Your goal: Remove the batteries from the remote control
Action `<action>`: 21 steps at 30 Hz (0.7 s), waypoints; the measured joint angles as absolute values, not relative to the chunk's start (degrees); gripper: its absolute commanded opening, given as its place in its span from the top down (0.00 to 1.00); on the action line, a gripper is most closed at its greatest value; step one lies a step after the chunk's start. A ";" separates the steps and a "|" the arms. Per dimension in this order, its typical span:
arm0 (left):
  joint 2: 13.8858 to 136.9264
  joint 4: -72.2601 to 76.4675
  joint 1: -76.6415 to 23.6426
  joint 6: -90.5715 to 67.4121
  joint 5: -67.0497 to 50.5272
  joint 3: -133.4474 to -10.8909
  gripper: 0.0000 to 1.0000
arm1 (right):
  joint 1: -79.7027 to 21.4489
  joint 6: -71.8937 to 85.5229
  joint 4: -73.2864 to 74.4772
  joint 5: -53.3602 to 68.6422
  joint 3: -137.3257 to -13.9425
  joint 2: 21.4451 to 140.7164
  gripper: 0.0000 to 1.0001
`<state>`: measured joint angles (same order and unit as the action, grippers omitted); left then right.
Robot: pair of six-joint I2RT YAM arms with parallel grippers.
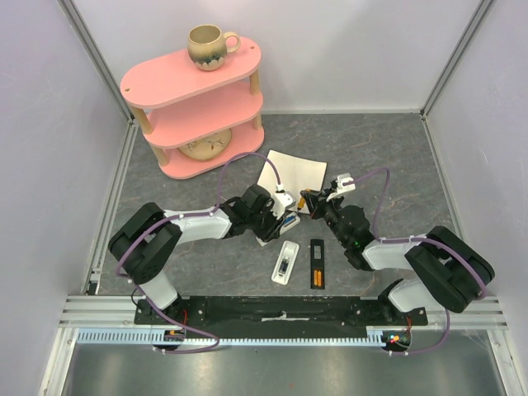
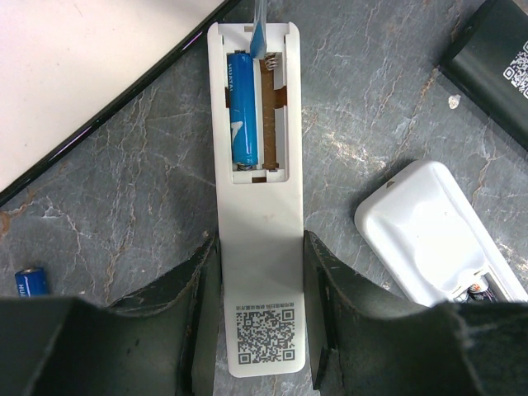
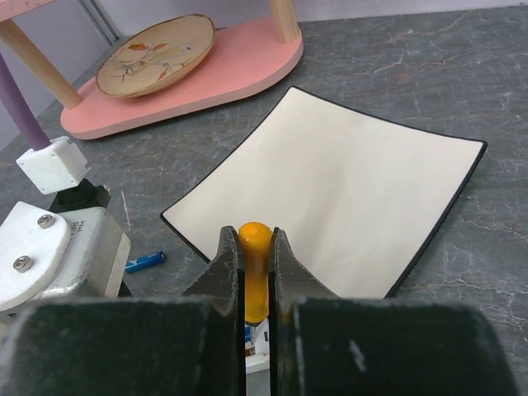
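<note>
Okay, my left end effector (image 2: pixel 261 247) is clamped on the white remote (image 2: pixel 257 206), with fingers (image 2: pixel 198 297) pressed against both long sides of its lower half. The remote is back side up with the cover off. One blue battery (image 2: pixel 243 107) sits in the left slot of the bay. The right slot is bare, with its spring showing. A thin bluish tip (image 2: pixel 256 33) reaches into the bay's top end.

My right end effector (image 3: pixel 254 239) is pressed together on the orange handle of a screwdriver (image 3: pixel 255 280), whose rounded end pokes out past the pads. A loose blue cell (image 3: pixel 144 261) lies on the counter (image 3: pixel 396 66) near a corner of the cream plate (image 3: pixel 346 181), apart from the remote.

A second white remote (image 1: pixel 285 264) and a black remote (image 1: pixel 318 264) lie side by side near my bases, and orange cells (image 1: pixel 316 275) show in the black one. The pink shelf (image 1: pixel 194 99) is at the far left, with a mug (image 1: pixel 210 45) on top.
</note>
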<state>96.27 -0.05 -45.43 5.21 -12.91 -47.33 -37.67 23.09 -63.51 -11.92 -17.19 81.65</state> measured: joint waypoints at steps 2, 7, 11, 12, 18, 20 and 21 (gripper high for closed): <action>96.29 -0.08 -45.43 5.21 -12.97 -47.35 0.98 | -37.67 22.85 -63.09 -12.03 -17.26 81.32 1.00; 96.51 -0.30 -45.43 5.21 -13.06 -47.66 0.98 | -37.67 22.39 -62.46 -12.58 -17.39 79.94 1.00; 96.71 -0.34 -45.43 5.21 -13.19 -47.88 0.98 | -37.67 22.22 -62.30 -12.67 -17.47 79.66 1.00; 96.71 -0.34 -45.43 5.21 -13.21 -47.92 0.98 | -37.67 22.22 -62.22 -12.71 -17.54 79.66 1.00; 96.79 -0.25 -45.43 5.21 -13.30 -47.97 0.98 | -37.67 22.22 -62.26 -12.71 -18.31 81.23 1.00; 96.84 -0.19 -45.43 5.21 -13.39 -47.97 0.98 | -37.67 22.22 -62.13 -12.73 -18.31 81.60 1.00; 96.84 -0.21 -45.43 5.21 -13.41 -47.99 0.98 | -37.67 22.22 -62.11 -12.73 -18.31 81.60 1.00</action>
<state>96.84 -0.21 -45.43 5.21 -13.41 -47.99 -37.67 22.22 -62.11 -12.73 -18.31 81.60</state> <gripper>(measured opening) 0.449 0.075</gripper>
